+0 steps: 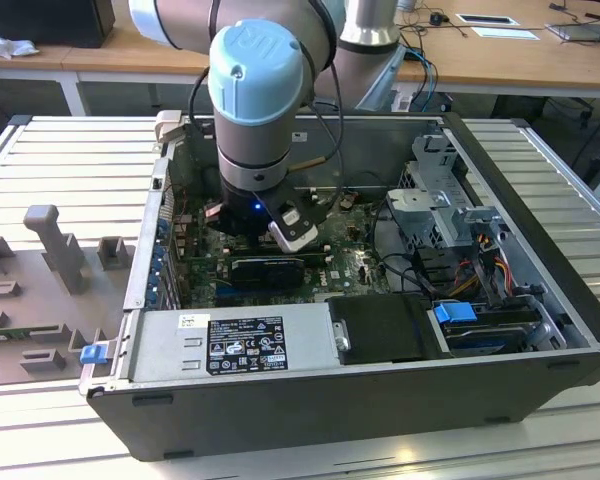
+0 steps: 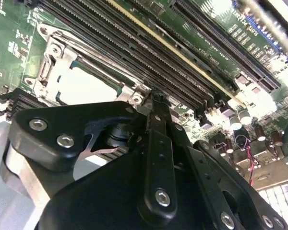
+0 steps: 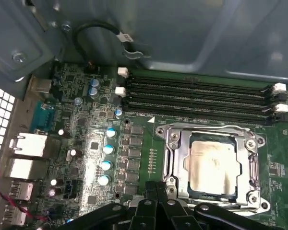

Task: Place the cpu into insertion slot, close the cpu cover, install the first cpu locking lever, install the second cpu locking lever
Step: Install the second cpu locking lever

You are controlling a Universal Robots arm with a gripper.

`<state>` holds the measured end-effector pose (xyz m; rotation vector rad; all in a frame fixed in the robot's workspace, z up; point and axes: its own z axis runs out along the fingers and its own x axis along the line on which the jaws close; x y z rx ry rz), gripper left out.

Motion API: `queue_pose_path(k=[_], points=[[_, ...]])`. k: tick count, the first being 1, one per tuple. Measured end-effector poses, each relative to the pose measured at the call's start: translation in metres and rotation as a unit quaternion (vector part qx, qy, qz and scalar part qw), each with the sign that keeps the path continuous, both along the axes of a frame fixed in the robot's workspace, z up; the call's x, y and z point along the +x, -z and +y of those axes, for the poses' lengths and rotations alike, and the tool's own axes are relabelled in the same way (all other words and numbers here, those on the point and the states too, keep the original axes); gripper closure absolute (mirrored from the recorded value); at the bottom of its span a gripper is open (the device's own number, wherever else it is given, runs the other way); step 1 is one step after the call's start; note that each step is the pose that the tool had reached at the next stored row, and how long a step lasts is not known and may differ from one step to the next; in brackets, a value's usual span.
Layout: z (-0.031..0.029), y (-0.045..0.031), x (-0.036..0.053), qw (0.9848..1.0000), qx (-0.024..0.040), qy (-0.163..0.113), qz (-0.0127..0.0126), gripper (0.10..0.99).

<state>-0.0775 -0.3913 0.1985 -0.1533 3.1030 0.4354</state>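
Two fingers of mine (image 3: pixel 157 188) stand pressed together with nothing seen between them. In both wrist views their tips (image 2: pixel 156 98) come down at a corner of the insertion slot (image 3: pixel 198 194), close enough that contact with its metalwork cannot be confirmed or ruled out. The cpu (image 3: pixel 213 165) lies flat inside that slot, pale top facing up. The cpu cover (image 3: pixel 209 133) is down over it, its grey frame ringing the chip and the chip showing through the cut-out centre. Thin wire levers (image 3: pixel 257 158) run along the cover's edges; whether they are latched cannot be told. The green motherboard (image 3: pixel 86 143) surrounds the socket. Just beyond the socket, four long black memory slots (image 3: pixel 197 93) run side by side, and round capacitors (image 3: pixel 107 165) stand in a row near it. In the exterior view my arm (image 1: pixel 255 90) reaches down at the centre of the frame into the open computer case (image 1: pixel 540 300), with the grey power supply (image 1: pixel 240 340) lying along the lower edge of the case.
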Motion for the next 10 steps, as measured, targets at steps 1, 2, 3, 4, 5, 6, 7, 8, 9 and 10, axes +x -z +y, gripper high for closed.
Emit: queue_pose_path(k=[1, 2, 3, 4, 5, 6, 7, 8, 9, 10], points=[[0.0000, -0.0115, 0.0000, 1.0000, -0.0001, 0.000, 0.0001, 0.980], [0.0001, -0.0159, 0.0000, 1.0000, 0.0000, 0.000, 0.0001, 0.980], [0.0001, -0.0201, 0.0000, 1.0000, 0.0000, 0.000, 0.0002, 0.980], [0.0001, -0.0226, 0.0000, 1.0000, 0.0000, 0.000, 0.0002, 0.980], [0.0001, -0.0270, 0.0000, 1.0000, -0.0001, 0.000, 0.0003, 0.980], [0.0001, -0.0301, -0.0001, 1.0000, -0.0002, 0.000, 0.0003, 0.980], [0.0001, -0.0357, 0.0000, 1.0000, -0.0004, 0.000, 0.0004, 0.980], [0.0001, -0.0371, 0.0000, 1.0000, -0.0004, 0.000, 0.0004, 0.980], [0.0001, -0.0371, 0.0000, 1.0000, -0.0003, 0.000, 0.0004, 0.980], [0.0001, -0.0371, 0.0000, 1.0000, -0.0002, 0.000, 0.0003, 0.980]])
